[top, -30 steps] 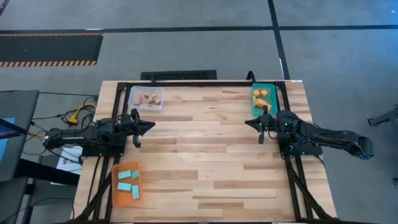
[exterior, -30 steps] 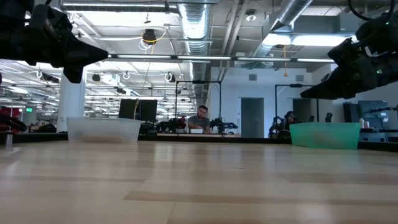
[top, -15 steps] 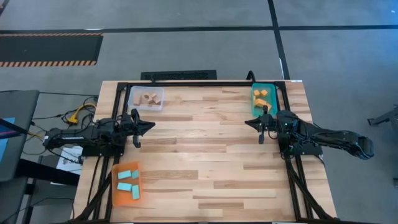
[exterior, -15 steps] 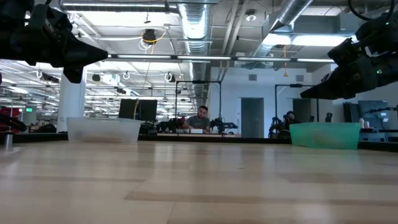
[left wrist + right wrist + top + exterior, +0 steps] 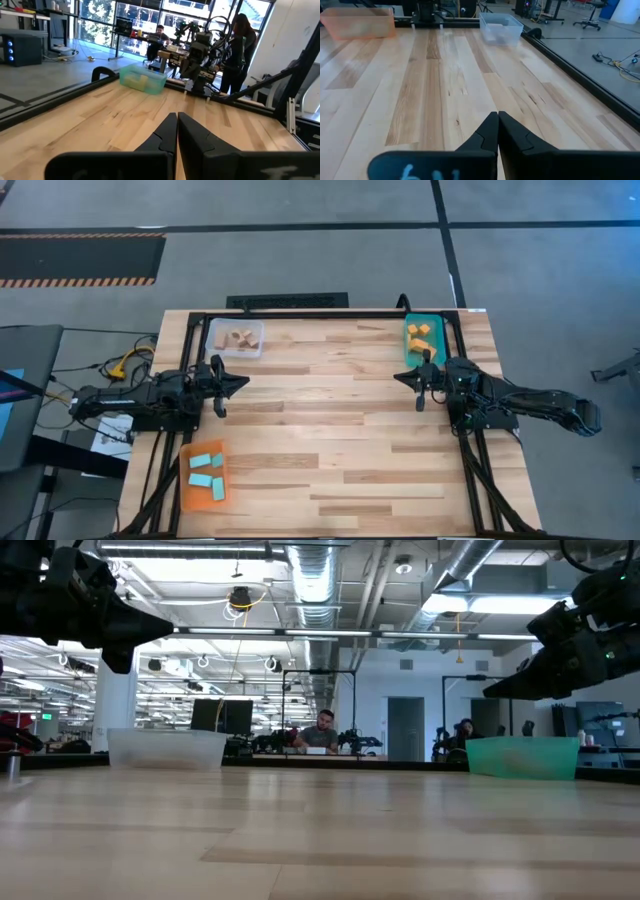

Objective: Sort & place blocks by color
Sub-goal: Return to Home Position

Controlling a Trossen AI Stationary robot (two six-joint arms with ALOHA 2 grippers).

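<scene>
Every block lies in a tray. Tan wood blocks (image 5: pixel 239 337) rest in the clear tray (image 5: pixel 236 338) at the far left. Orange blocks (image 5: pixel 420 338) fill the teal tray (image 5: pixel 421 341) at the far right. Light blue blocks (image 5: pixel 205 472) sit in the orange tray (image 5: pixel 203 475) at the near left. My left gripper (image 5: pixel 244 381) hovers shut above the table's left side, holding nothing. My right gripper (image 5: pixel 398 376) hovers shut above the right side, near the teal tray, also holding nothing. Both point toward the table's middle.
The wooden tabletop (image 5: pixel 320 420) between the two grippers is bare. A black frame (image 5: pixel 300 313) runs along the table's edges. In the low view, people sit at desks (image 5: pixel 320 735) in the room far behind the table.
</scene>
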